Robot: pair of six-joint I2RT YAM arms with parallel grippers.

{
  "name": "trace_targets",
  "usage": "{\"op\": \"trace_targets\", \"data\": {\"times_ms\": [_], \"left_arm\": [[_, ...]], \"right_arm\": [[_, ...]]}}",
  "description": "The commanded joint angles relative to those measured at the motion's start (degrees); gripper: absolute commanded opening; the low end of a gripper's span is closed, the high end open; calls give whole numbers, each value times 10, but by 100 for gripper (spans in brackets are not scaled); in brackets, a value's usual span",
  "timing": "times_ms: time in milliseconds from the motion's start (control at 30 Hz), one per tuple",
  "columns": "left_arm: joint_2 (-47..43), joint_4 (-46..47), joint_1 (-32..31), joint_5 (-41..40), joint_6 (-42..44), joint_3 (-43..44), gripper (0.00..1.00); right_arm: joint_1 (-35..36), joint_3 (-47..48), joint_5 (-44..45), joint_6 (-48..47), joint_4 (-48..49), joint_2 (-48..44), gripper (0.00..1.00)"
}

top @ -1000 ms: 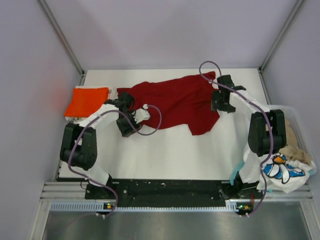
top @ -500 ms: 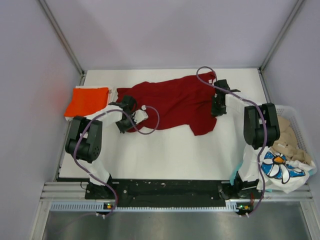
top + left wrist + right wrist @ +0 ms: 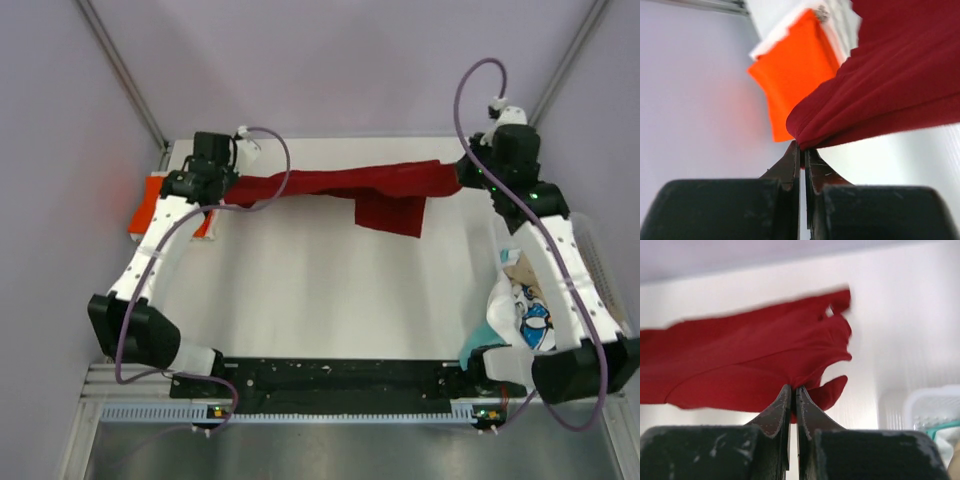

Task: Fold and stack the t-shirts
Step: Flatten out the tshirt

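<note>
White worktop lies beneath the dark red t-shirt, stretched between both arms. Left hand and right hand are each clamped on an end; the orange-red t-shirt lies folded far left.

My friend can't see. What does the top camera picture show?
A dark red t-shirt hangs stretched over a white table, with the left gripper pinching one end and the right gripper pinching the other. An orange-red t-shirt lies at the table's left edge.
</note>
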Motion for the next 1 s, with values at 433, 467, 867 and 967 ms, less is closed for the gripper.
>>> {"op": "trace_targets", "data": {"times_ms": [433, 467, 867, 967], "left_arm": [[-106, -272, 8, -29, -19, 419, 0], [-105, -273, 8, -26, -17, 418, 0], [11, -82, 15, -81, 34, 305, 0], [78, -5, 15, -124, 43, 355, 0]], "right_arm": [[-7, 193, -82, -19, -53, -273, 0], [-7, 197, -88, -10, -53, -268, 0], [-8, 274, -126, 14, 12, 9, 0], [-20, 419, -124, 30, 19, 132, 0]]}}
